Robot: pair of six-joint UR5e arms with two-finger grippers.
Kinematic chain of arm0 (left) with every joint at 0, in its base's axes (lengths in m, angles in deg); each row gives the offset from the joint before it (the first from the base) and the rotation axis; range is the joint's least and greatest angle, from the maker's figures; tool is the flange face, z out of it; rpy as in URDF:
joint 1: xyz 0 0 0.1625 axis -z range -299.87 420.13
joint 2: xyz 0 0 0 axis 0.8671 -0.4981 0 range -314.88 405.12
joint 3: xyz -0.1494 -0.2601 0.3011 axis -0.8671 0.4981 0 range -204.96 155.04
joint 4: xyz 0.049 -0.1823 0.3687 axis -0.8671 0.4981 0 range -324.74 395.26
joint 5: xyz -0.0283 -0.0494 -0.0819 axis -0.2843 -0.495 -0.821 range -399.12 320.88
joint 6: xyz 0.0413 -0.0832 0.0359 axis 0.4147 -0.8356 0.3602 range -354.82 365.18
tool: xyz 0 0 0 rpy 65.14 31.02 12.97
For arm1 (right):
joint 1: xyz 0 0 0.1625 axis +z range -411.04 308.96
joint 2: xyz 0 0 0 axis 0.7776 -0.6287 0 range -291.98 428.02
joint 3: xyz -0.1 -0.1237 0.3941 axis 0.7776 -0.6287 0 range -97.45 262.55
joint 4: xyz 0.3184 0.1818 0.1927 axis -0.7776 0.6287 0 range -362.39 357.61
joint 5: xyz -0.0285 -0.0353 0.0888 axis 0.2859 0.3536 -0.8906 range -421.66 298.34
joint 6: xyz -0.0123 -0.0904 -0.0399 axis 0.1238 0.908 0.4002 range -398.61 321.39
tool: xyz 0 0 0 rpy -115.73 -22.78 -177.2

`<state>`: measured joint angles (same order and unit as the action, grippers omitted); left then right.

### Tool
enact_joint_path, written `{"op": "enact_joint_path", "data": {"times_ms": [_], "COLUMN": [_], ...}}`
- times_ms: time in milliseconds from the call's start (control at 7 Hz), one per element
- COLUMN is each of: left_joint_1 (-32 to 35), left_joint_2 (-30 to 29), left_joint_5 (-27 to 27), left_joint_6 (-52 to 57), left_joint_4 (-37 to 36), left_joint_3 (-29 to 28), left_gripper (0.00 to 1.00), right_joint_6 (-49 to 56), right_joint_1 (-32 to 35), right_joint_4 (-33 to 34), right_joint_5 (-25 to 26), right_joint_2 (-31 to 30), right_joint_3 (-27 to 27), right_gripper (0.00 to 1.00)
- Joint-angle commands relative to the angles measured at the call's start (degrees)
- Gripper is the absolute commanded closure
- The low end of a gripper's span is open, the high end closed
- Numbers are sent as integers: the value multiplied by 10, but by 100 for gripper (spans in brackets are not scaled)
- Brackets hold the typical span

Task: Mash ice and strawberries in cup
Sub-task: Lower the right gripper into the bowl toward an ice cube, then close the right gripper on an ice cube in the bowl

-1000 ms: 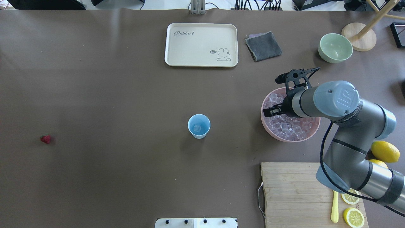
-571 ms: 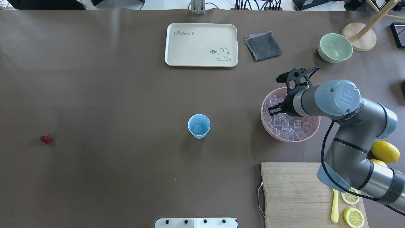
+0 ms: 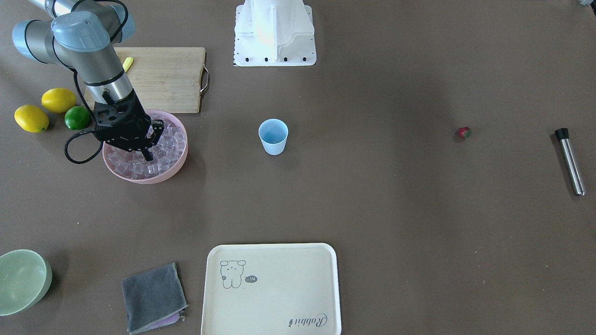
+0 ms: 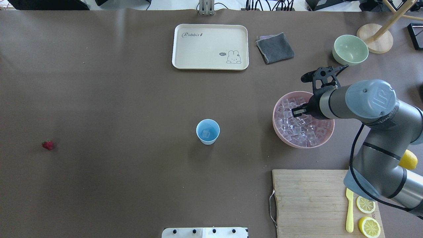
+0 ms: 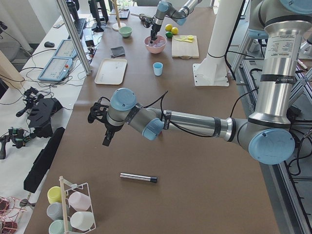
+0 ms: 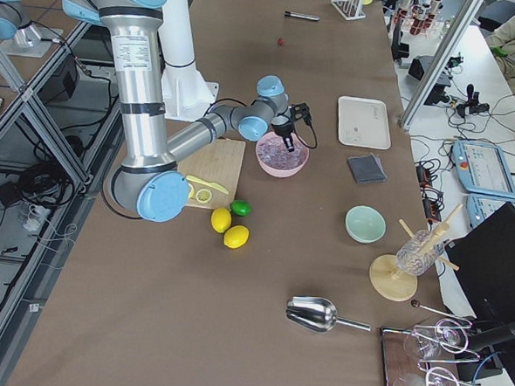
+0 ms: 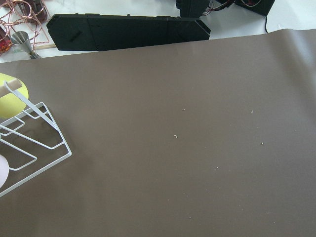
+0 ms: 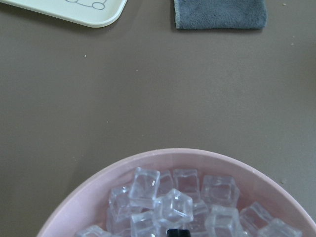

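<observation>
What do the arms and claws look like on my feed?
The left arm and right arm are silver tubes with pale blue joint caps; the right carries a UR logo and a looping black cable. Left claw and right claw are black.

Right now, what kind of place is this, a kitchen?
Probably a robot lab set up like a drinks counter: robot arms stand at the table, control screens sit beside it, and there's a pink bowl of ice and cut lemons.
</observation>
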<state>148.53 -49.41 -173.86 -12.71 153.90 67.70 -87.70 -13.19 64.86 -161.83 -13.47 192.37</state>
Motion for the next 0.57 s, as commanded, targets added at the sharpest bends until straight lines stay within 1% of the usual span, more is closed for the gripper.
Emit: {"op": "enact_joint_path", "data": {"times_ms": [0,143,429], "left_joint_1": [0,0,0], "left_joint_2": [-4,-6,-8], "left_joint_5": [0,0,0], "left_joint_6": [1,1,1], "left_joint_4": [1,0,-1], "left_joint_3": [-2,-1,9], "left_gripper": [2,2,2], "right_joint_6": [-33,-82,-85], "right_joint_1": [-2,-15,-30], "right_joint_4": [-2,-5,-5], "right_joint_5": [1,2,16], "right_joint_2": [-29,-25,-30], "right_joint_3": [26,22,21], "right_gripper": [1,0,0]}}
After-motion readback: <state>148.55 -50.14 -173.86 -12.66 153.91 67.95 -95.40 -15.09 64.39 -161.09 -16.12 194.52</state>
